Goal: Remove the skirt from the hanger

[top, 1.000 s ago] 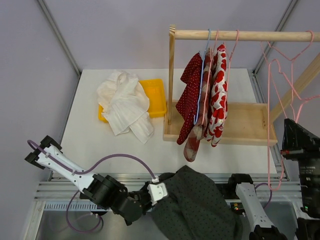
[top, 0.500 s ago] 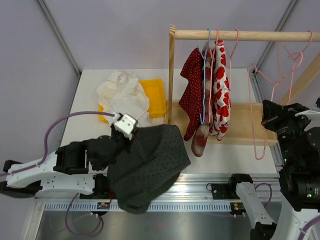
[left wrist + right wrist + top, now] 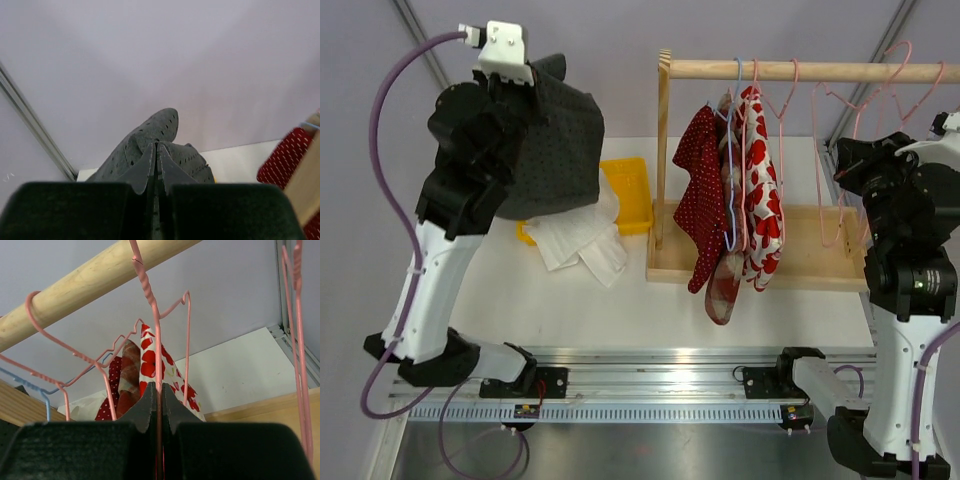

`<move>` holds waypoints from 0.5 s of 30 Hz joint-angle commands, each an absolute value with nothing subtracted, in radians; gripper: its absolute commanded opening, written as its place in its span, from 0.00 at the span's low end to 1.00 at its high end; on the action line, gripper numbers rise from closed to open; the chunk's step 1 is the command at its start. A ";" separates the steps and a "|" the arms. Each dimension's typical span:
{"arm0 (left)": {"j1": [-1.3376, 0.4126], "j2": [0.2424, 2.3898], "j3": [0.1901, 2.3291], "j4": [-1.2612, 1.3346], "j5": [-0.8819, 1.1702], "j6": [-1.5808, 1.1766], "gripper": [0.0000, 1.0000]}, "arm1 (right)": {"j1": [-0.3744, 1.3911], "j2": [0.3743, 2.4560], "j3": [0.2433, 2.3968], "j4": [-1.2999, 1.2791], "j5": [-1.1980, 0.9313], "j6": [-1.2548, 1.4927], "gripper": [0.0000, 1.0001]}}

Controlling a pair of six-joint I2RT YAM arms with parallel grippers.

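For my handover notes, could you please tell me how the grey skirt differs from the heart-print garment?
The grey skirt is dark with small dots; the heart-print garment is white with red hearts. The skirt hangs pinched in the shut left gripper, away from the rack; the garment hangs from the wooden rail. Both hang limp.
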State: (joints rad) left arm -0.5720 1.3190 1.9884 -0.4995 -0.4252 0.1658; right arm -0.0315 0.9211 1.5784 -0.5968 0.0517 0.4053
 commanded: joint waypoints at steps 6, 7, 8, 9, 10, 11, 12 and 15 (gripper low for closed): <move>-0.397 1.387 1.731 -0.376 -0.227 0.036 0.00 | -0.025 0.930 1.537 -0.479 0.083 0.368 0.00; -0.390 1.353 1.659 -0.352 -0.229 0.017 0.00 | -0.025 0.931 1.531 -0.476 0.086 0.364 0.00; -0.388 1.336 1.591 -0.330 -0.232 0.005 0.00 | -0.025 0.928 1.525 -0.480 0.089 0.362 0.00; -0.387 1.325 1.468 -0.298 -0.238 -0.041 0.00 | -0.025 0.927 1.508 -0.479 0.089 0.361 0.00; -0.380 1.321 1.425 -0.290 -0.241 -0.058 0.03 | -0.025 0.925 1.500 -0.480 0.084 0.359 0.00; -0.376 1.331 1.386 -0.290 -0.244 -0.072 0.06 | -0.025 0.923 1.488 -0.482 0.084 0.359 0.00; -0.359 1.342 1.341 -0.293 -0.233 -0.102 0.06 | -0.025 0.922 1.482 -0.483 0.081 0.359 0.00; -0.330 1.402 1.312 -0.304 -0.183 -0.136 0.04 | -0.025 0.913 1.456 -0.485 0.080 0.356 0.00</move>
State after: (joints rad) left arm -0.3637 1.3937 1.3098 -0.4103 -0.2417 -0.0502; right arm -0.0315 0.9287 1.4723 -0.5430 0.0673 0.3786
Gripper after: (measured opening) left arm 0.053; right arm 0.032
